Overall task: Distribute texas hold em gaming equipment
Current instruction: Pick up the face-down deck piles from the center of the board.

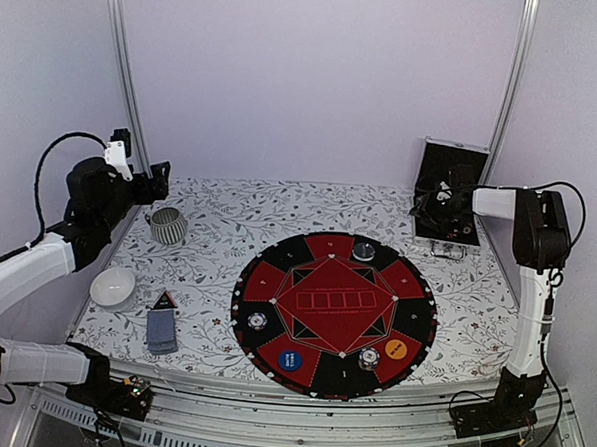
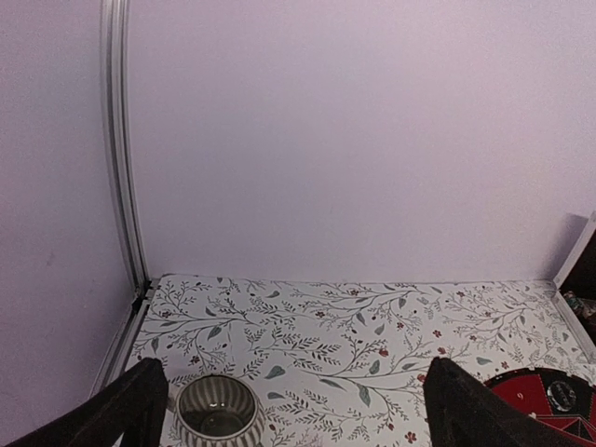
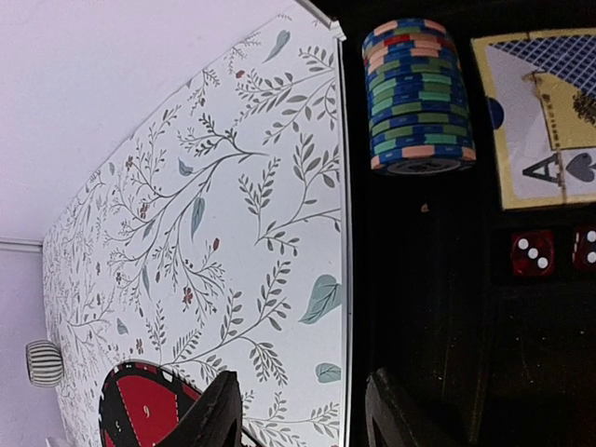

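Note:
A round black-and-red poker mat (image 1: 334,315) lies mid-table. On it sit two striped poker chips (image 1: 363,251) (image 1: 258,322) (image 1: 370,358), a plain clear-edged disc, a blue marker disc (image 1: 289,360) and an orange marker disc (image 1: 396,349). A grey-blue deck of cards (image 1: 162,331) lies left of the mat. My right gripper (image 1: 425,205) (image 3: 303,414) hovers at the open case's (image 3: 419,279) edge, jaws apart and empty. A chip stack (image 3: 417,98) and an ace card (image 3: 545,112) lie ahead inside the case. My left gripper (image 1: 160,184) (image 2: 298,405) is wide open above the back left of the table.
The ribbed grey cup (image 1: 166,226) (image 2: 216,410) stands just below the left gripper. A white bowl (image 1: 113,287) and a small black-and-red triangle (image 1: 164,300) sit near the deck. Red dice (image 3: 533,252) lie in the case (image 1: 448,194), which leans at the back right.

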Motion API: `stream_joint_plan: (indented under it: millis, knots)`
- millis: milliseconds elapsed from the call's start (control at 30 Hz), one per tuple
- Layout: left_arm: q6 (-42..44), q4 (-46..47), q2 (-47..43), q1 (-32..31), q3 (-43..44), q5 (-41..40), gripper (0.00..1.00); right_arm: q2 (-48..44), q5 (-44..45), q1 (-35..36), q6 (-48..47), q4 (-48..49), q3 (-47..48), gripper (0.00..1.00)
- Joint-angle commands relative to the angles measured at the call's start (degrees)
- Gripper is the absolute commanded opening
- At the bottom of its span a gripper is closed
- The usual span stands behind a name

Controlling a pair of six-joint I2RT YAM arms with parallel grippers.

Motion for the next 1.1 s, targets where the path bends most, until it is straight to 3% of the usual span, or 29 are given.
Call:
stream_joint_plan:
  millis: [0, 800, 1067]
  knots:
    - [0.6, 1.0, 0.4, 0.7, -0.9, 0.6, 0.98, 1.8, 1.6, 1.0, -1.5, -2.0, 1.5, 0.45]
    - [0.7, 0.7, 0.9, 0.8, -0.7, 0.7, 0.98, -5.2, 4.1, 1.1, -5.6, -3.5, -9.0, 0.44]
    - [0.7, 0.7, 0.7, 0.8, -0.7, 0.7, 0.98, -7.8, 3.4, 0.3, -6.7, -5.3, -8.7, 0.45]
